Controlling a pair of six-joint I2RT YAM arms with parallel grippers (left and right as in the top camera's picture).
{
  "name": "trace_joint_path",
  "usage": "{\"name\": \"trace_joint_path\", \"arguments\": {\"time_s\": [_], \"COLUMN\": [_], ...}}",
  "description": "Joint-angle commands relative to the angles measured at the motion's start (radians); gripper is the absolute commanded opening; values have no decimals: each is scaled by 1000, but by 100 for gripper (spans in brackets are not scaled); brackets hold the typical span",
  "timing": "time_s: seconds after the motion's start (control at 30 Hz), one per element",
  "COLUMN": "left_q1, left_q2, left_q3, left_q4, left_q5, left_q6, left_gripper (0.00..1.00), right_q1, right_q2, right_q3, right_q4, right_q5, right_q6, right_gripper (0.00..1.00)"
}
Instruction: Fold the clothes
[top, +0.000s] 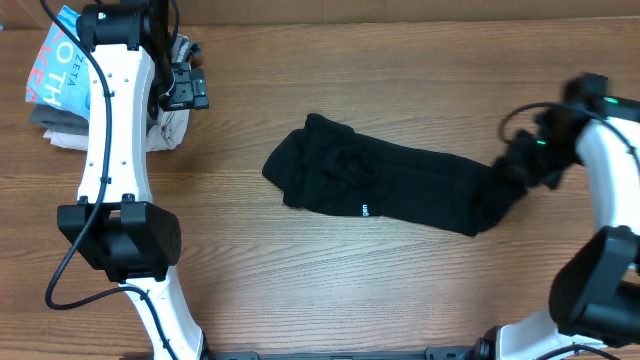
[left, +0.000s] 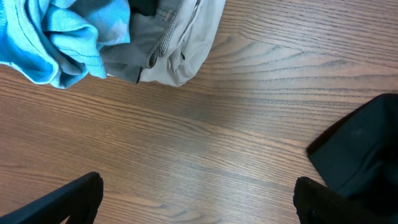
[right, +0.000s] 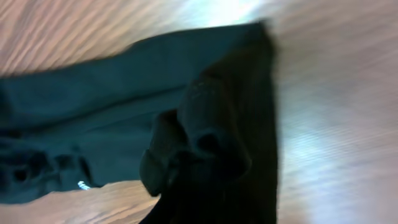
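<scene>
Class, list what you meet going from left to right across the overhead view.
blue shirt → left gripper → black garment → right gripper

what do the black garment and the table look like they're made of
black garment: soft matte fabric, possibly cotton; it drapes and wrinkles without shine. table: wood or wood-look laminate, smooth with a slight sheen; grain lines run across it.

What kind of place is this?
Probably a robot lab bench for folding laundry: a wood-grain table, the white left arm and right arm, a black garment between them, a pile of other clothes.
</scene>
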Motion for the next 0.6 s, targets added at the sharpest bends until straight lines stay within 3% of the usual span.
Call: {"name": "trace_joint_path", "arguments": {"time_s": [0.0,0.4,0.43,0.57], "left_q1": [-2,-3,-3,-3], "left_q2": [3,3,3,3], "left_q3": [23,23,23,23], "left_q4": [-2,9,10,21], "left_q5": [14,16,18,62], "left_q6": [23,23,22,23], "left_gripper": [100,100,100,100], "right_q1": [94,362,377,425], "right_q2": [12,111,114,118], "right_q3": [14,14,14,21], "right_q4": [29,161,171,203], "right_q5": [-15,-16,-19,-43], "right_q6": [55,166,172,171], "right_gripper": [13,13,19,60]}}
